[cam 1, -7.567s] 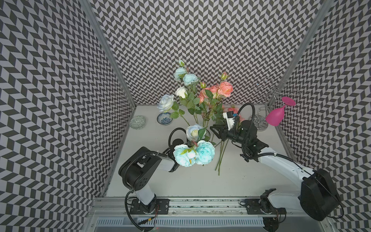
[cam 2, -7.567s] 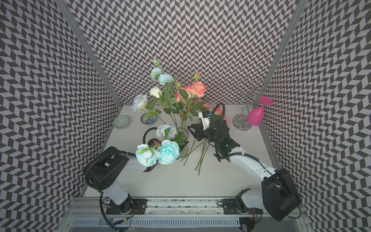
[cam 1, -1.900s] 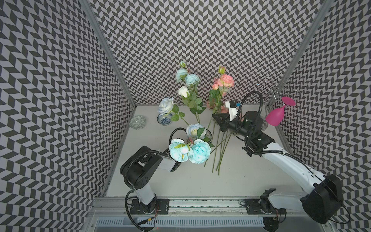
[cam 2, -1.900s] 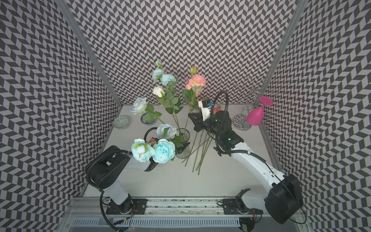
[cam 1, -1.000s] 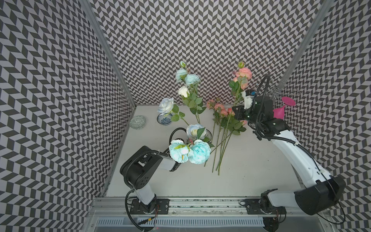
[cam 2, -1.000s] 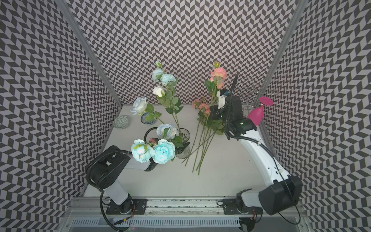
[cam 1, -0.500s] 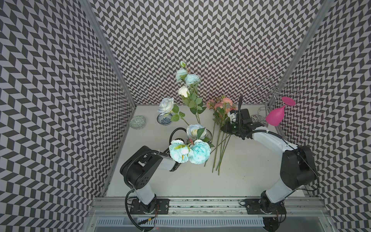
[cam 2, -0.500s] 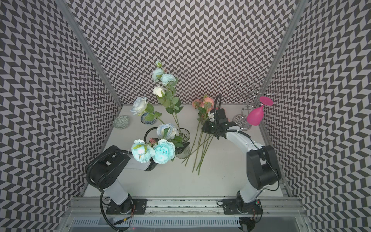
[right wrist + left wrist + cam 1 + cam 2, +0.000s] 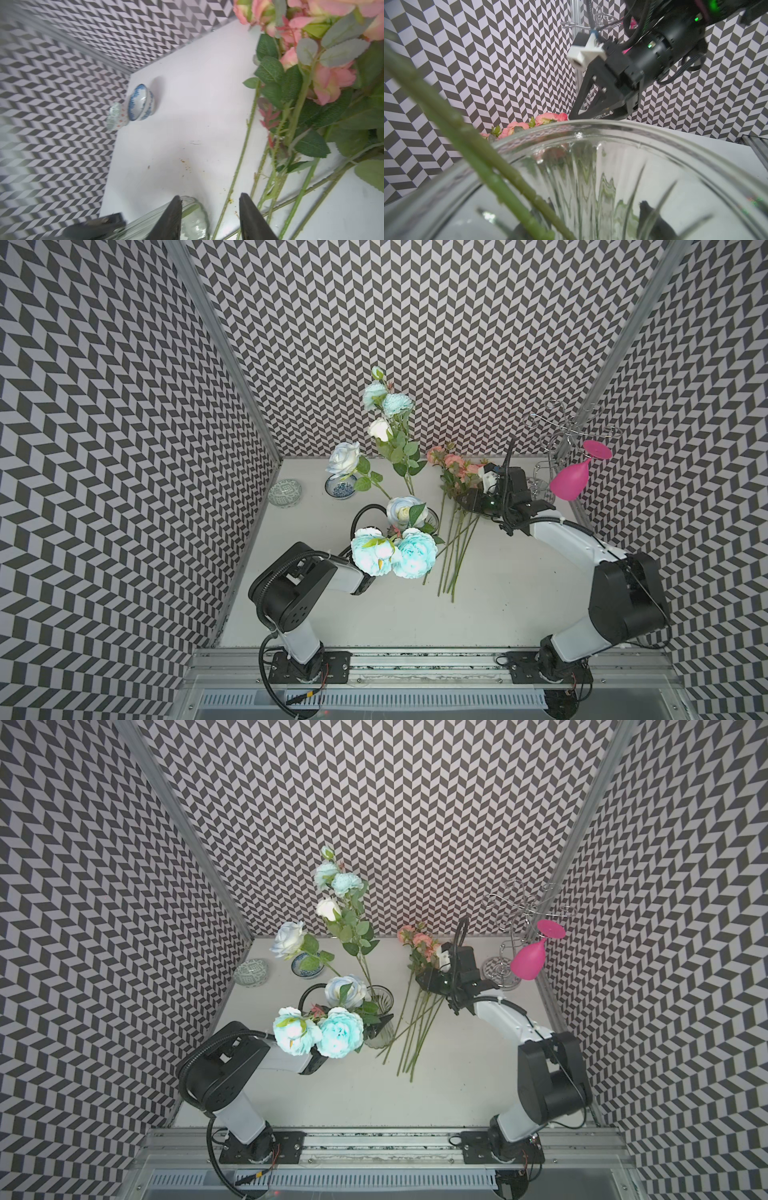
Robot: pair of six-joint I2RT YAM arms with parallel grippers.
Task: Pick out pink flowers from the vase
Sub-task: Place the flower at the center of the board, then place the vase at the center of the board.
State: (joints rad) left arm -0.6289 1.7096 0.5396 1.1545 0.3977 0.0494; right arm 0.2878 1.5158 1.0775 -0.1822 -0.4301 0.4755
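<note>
Pink flowers (image 9: 452,461) lower, right jaws apart

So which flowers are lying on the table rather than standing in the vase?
The pink flowers: their stems lie flat on the table beside the vase; the blue and white blooms stand in it.

Vase (image 9: 385,1000): 1, mid-table.
Bowls: 2, far left. 1 grey-green bowl (image 9: 285,493), 1 blue bowl (image 9: 340,488).
Magenta glass (image 9: 571,483): 1, far right, on 1 wire rack (image 9: 500,971).
Arms: 2, i.e. left arm (image 9: 299,589) and right arm (image 9: 573,539).
Blue/white blooms (image 9: 415,552) in vase: 7 open + 1 bud (image 9: 377,373).
Pink flowers (image 9: 453,462) on table, right of vase: approx 5 stalks, overlapping, so no exact count. Blooms are bunched; 5+ show in right wrist view.
</note>
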